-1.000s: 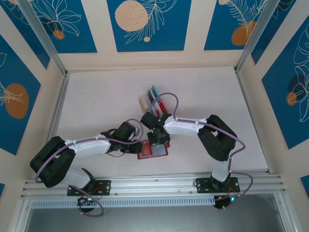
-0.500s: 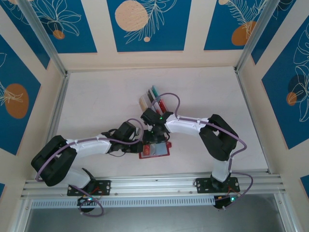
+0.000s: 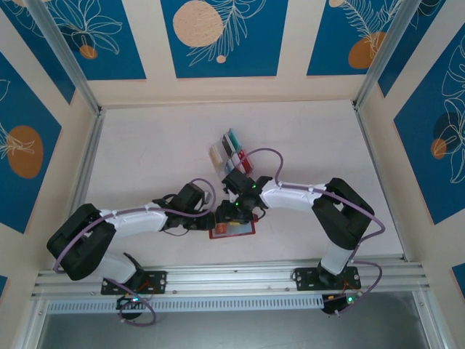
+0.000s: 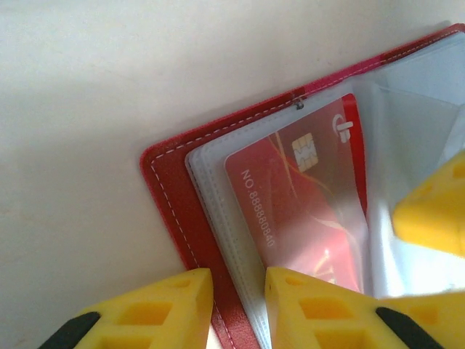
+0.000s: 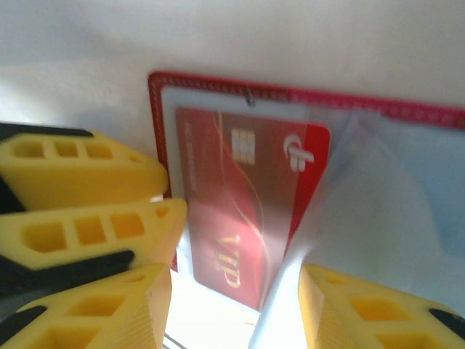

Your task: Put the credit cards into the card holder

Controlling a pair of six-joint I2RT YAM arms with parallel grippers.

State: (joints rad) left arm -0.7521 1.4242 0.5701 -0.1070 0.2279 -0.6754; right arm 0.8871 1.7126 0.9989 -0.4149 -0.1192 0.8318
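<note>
Card holder: red leatherette, pale stitching.
Its clear plastic sleeves look glossy and crinkled over a shiny red card; my left fingers are matt yellow plastic.

Looking down on the card holder, spread open on the pale table, with a red chip credit card tucked under a clear sleeve at its middle. Pinched at its lower left edge by the left pincer, stitched red cover between the two yellow fingers. Over its right side, another yellow fingertip.
</note>
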